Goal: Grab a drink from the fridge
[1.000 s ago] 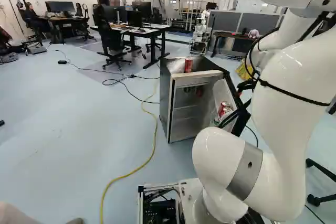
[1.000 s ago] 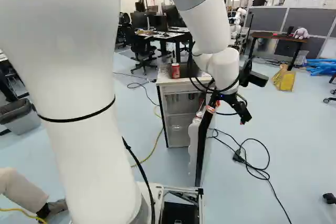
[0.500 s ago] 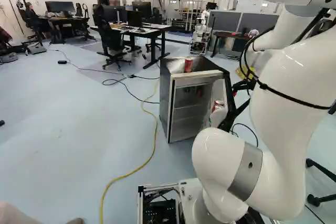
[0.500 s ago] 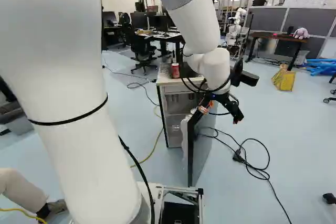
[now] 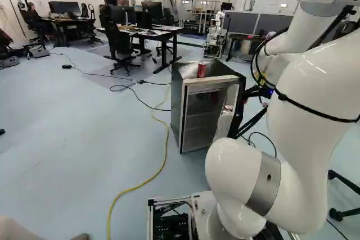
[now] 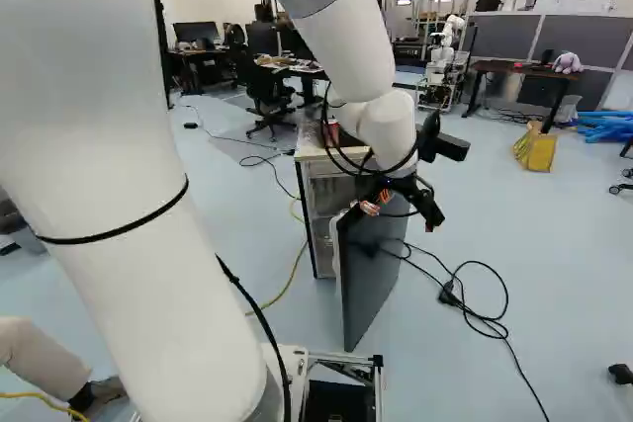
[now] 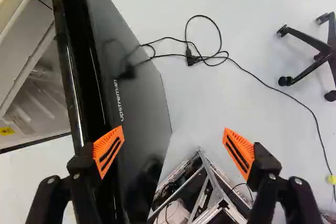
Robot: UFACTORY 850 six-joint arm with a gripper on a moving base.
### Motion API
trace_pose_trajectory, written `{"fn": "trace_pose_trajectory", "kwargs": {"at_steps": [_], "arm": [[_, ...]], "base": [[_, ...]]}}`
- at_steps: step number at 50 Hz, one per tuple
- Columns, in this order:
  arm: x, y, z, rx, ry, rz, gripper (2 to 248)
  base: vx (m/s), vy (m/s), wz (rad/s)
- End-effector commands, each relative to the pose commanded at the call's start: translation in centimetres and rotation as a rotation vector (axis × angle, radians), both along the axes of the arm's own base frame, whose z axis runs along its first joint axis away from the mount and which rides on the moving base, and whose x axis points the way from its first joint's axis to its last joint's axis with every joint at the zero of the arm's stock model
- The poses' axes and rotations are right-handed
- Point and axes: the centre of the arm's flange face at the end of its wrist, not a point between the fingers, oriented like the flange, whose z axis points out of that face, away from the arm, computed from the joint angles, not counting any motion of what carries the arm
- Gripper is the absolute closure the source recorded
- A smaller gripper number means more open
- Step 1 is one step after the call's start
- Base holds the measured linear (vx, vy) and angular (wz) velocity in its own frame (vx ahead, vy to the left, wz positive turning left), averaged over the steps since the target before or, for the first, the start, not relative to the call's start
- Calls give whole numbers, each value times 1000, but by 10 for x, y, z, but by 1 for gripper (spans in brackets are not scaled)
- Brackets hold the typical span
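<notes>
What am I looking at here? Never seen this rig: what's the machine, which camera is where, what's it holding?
It's one white robot arm on a moving base, ending in a black two-finger gripper with orange pads. Two pictures come from cameras on the base, left and right behind the arm, showing the same scene. The third looks along the gripper from the wrist.

Ahead is a small fridge on the floor, its door partly open. A red can stands on top of the fridge. In the wrist view one finger is at the door, the other is over the floor side. The fingers stand apart and nothing is held. A yellow cable runs across the floor; desks and chairs are behind.
</notes>
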Motion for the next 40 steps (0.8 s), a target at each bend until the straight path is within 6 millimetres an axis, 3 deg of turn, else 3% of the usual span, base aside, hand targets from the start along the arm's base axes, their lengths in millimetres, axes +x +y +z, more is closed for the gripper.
{"fn": "trace_pose_trajectory", "kwargs": {"at_steps": [40], "arm": [[-1, 52, -1, 3, 4, 96, 3]], "base": [[0, 0, 0]]}}
